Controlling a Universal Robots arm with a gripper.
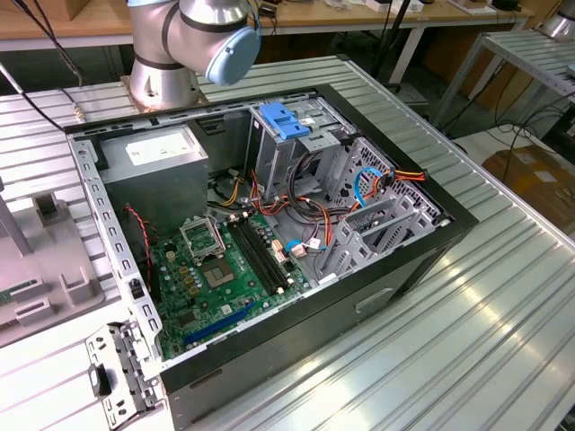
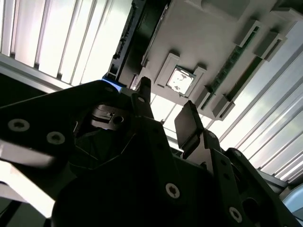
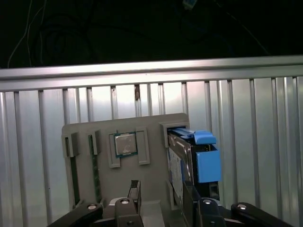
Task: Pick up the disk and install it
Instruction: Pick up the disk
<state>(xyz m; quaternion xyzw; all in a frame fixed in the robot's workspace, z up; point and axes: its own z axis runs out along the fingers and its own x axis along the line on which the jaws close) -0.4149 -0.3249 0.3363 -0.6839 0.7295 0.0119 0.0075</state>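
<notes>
The disk (image 3: 182, 158) stands on edge in a slot of a grey fixture plate (image 3: 102, 182), its silver face and blue-and-white label showing, with blue plastic rails (image 3: 207, 161) along one side. In the second wrist view the disk (image 2: 127, 45) is a dark slab with a blue corner. My gripper (image 3: 161, 191) hovers above the fixture, open, nothing between its fingers. One fingertip (image 3: 188, 194) is right beside the disk; the other fingertip (image 3: 135, 188) is over the bare plate. In the second wrist view the gripper (image 2: 165, 111) frames the fixture's processor chip (image 2: 180, 80).
An open computer case (image 1: 431, 247) lies on the ribbed metal table with its motherboard (image 1: 216, 269), grey power supply (image 1: 153, 157) and a drive cage holding a bare blue bracket (image 1: 283, 121). The fixture plate (image 1: 76, 292) sits at the exterior view's left. Memory sticks (image 3: 74, 177) stand in the fixture.
</notes>
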